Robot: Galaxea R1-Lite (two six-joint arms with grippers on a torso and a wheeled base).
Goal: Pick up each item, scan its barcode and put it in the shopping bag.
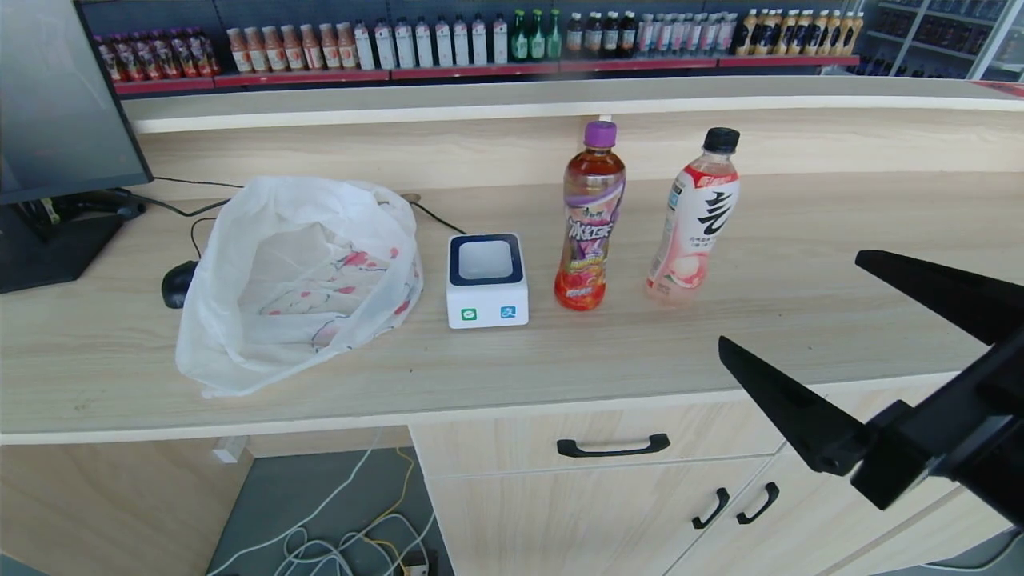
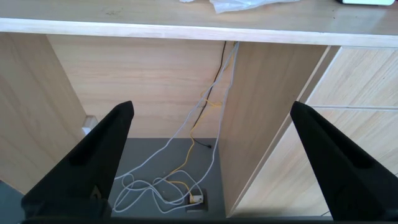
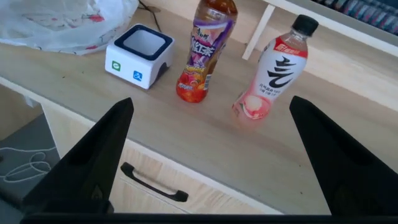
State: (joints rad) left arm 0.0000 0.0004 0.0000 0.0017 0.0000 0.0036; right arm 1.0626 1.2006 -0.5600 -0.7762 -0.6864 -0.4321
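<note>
Right fingers (image 1: 780, 396) spread wide (nothing held), pink bottle (image 1: 694, 232) beyond, apart.

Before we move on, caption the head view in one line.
Open right end effector hovers by a counter with shopping bag, scanner, purple-capped bottle and black-capped bottle.

White red-flecked bag (image 1: 296, 280), purple-capped amber bottle (image 1: 590, 232), black-capped pink-white bottle (image 1: 694, 232), white navy-topped scanner (image 1: 486, 282)

Monitor (image 1: 56, 96), black mouse (image 1: 178, 284), drawer handle (image 1: 613, 450), floor cables (image 1: 320, 548), shelved drinks (image 1: 480, 40)
</note>
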